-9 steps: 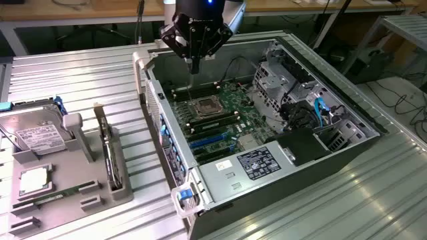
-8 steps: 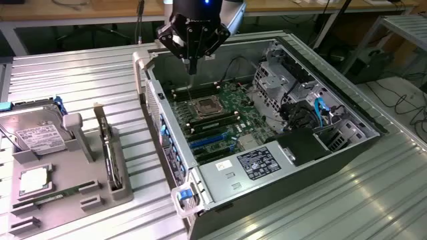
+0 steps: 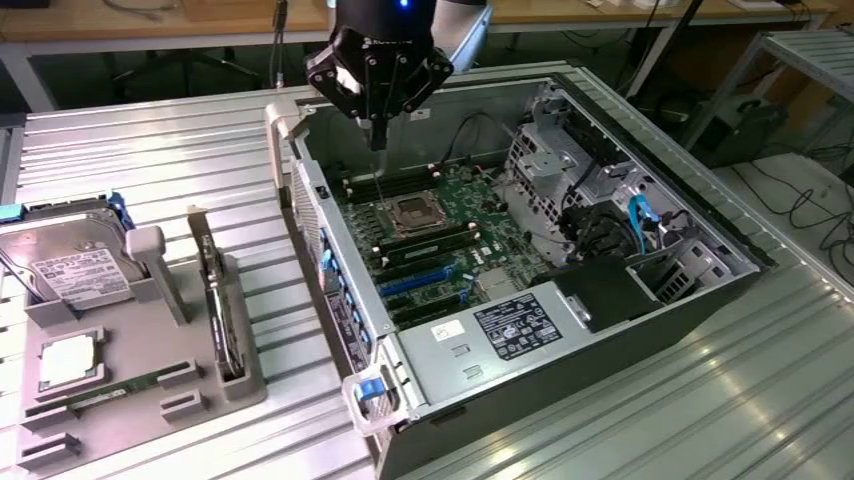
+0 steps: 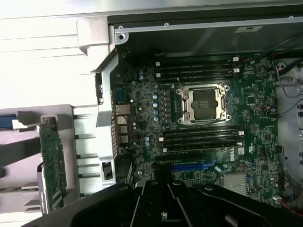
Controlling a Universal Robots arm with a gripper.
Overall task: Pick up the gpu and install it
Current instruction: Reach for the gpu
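1. While the gpu [image 3: 214, 290] [image 4: 51, 161] stands on edge in a slot of the grey holder [image 3: 167, 340], on the exterior view's left, nothing touches it, and its pale bracket end points away from the camera.
2. Beside it in that holder sit a hard drive [image 3: 74, 265] with a white label and a narrow memory stick [image 3: 100, 398].
3. The gripper [image 3: 379, 140] hangs well apart from the card, over the open computer case [image 3: 561, 390], its fingers pressed together and holding nothing.
4. Below the gripper lie the motherboard [image 3: 454, 240] and its bare CPU socket [image 3: 407, 212].
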